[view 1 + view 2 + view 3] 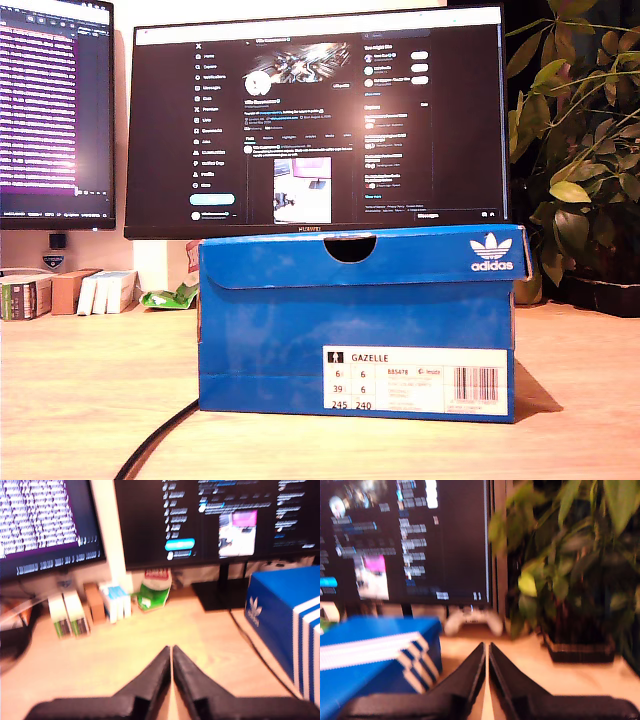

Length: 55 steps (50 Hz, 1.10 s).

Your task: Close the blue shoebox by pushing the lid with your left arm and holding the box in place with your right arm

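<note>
In the exterior view the blue cardboard shoebox (355, 325) sits mid-worktop, its long axis running away from the camera, its lid (365, 257) down or nearly so — no arm shows. In the first wrist view my first hand (171, 652) is pressed together, holding nothing, the box beside it, bare wooden worktop (120, 645) between. In the second wrist view my second hand (486, 649) is likewise pressed together — box close by, potted plant (570, 585) crowding the other flank.
</note>
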Tool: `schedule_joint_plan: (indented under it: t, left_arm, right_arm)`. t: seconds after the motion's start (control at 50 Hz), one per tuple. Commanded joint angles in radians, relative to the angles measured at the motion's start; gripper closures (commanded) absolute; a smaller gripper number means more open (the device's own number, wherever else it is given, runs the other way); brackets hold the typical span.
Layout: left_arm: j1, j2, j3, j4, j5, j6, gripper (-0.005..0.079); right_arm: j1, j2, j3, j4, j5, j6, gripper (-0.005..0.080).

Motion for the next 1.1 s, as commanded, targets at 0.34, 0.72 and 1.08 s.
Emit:
schedule_joint_plan:
  t: [0.34, 0.72, 1.08]
  left_arm:
    - [-0.005, -0.008, -0.064, 0.026, -0.073, 0.0, 0.075]
    - [-0.005, -0.008, -0.153, 0.077, -0.145, 0.004, 0.075]
    - [-0.015, -0.008, -0.228, 0.122, -0.239, -0.063, 0.075]
  right_arm:
    - [0.093, -0.006, -0.087, -0.008, 0.037, -0.086, 0.0763]
    - [0.093, -0.006, -0.087, -0.023, 0.187, -0.023, 0.0762]
    - [0.093, -0.006, -0.087, -0.109, 0.222, -0.026, 0.0763]
